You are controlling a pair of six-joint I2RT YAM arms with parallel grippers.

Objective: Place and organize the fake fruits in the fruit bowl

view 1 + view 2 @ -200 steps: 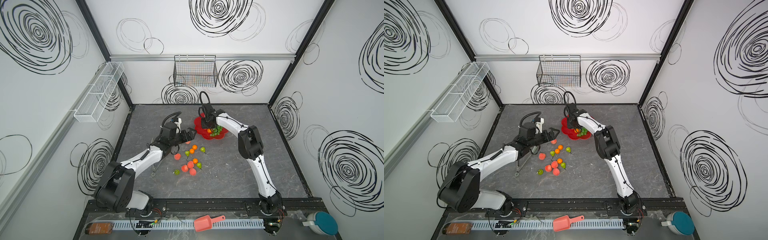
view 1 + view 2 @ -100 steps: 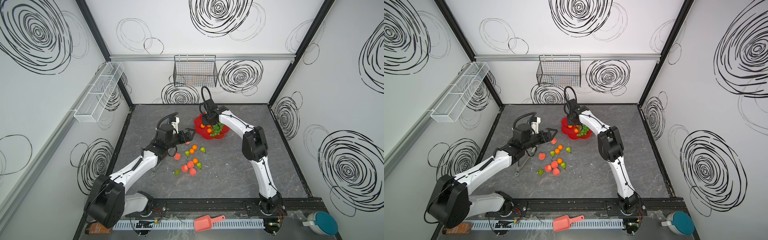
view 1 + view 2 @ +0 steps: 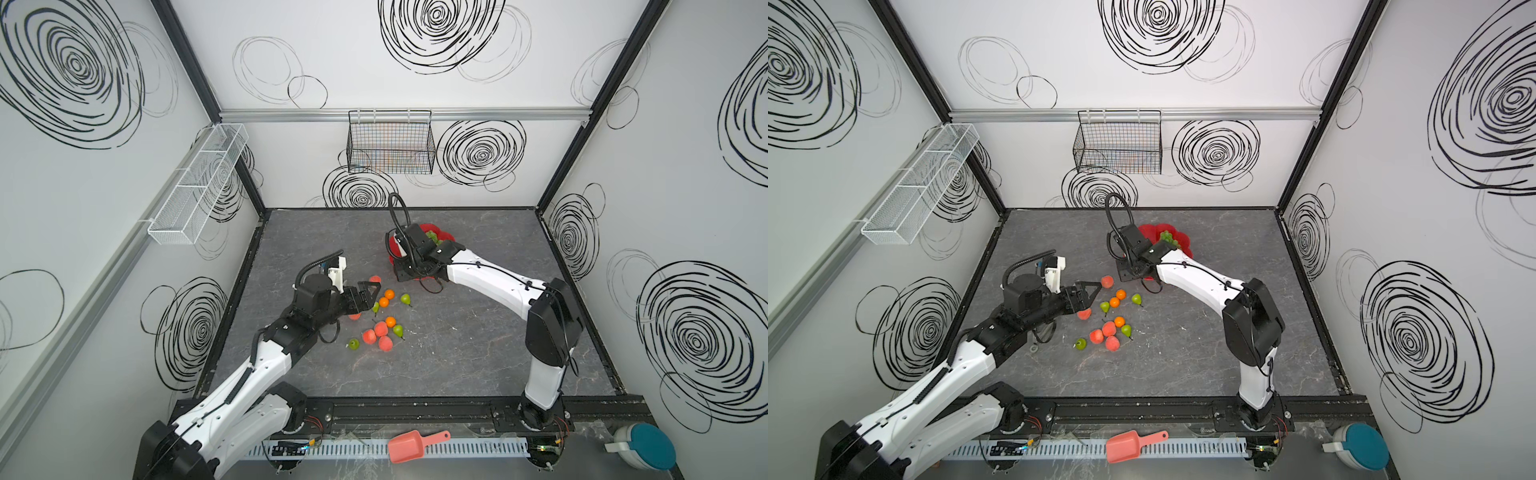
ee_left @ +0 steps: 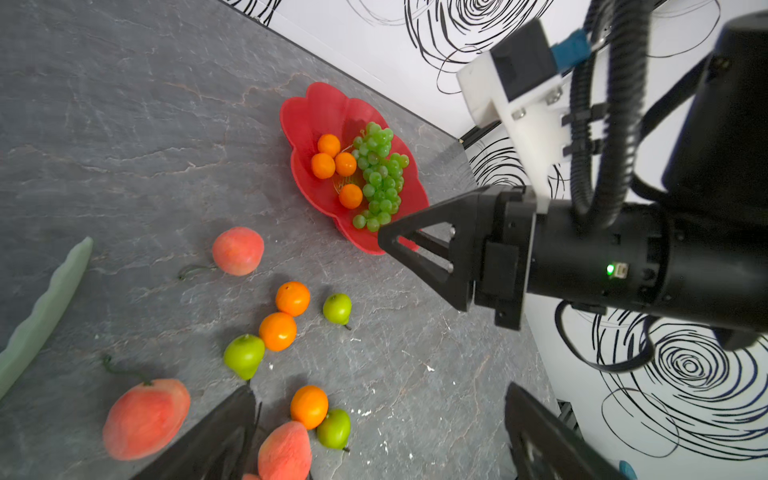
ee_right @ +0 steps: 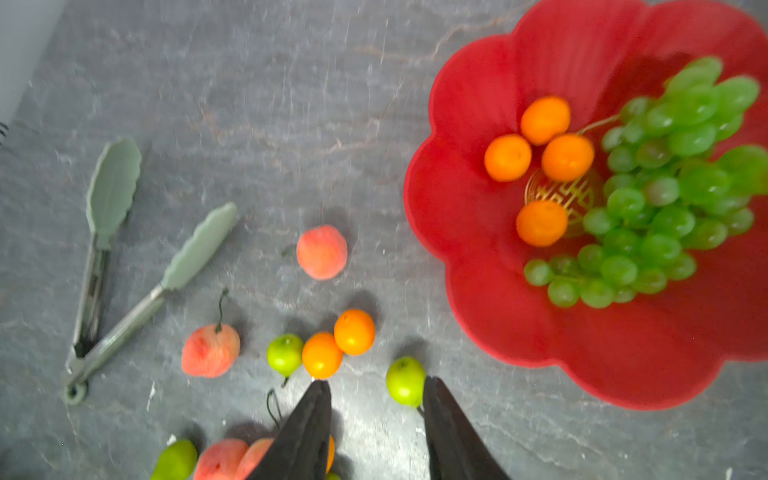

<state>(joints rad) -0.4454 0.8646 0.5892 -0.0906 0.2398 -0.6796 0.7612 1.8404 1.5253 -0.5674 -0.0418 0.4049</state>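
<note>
The red bowl [image 5: 478, 83] sits at the back of the counter [image 3: 457, 353], and it's already carrying four oranges [image 5: 544, 120] and the bunch of grapes [image 5: 665, 187]. The rest is loose on the counter in front of the bowl: peaches [image 5: 322, 251], more oranges [image 5: 354, 331] and green pears, with a pair of tongs [image 5: 124, 291] lying farther from the bowl than the fruit. The right arm [image 3: 490, 282] hovers well above the counter just beside the bowl, its jaws partly open with nothing in them, and one pear [image 5: 405, 380] lies just beside one tip, not yet between them. That looks like the pick. To do it well, the right jaws need to shift over so both tips bracket the pear's fat belly, not the stem, then close gently, since a smooth round plastic fruit could squirt away. Two oranges and another pear sit close by, so a straight drop avoids nudging them. A low release over the bowl's bare red side, away from the grapes, should stop it rolling over the shallow rim. The left arm [image 3: 270, 361] hovers over the loose fruit farther from the bowl, jaws wide apart and empty.
</note>
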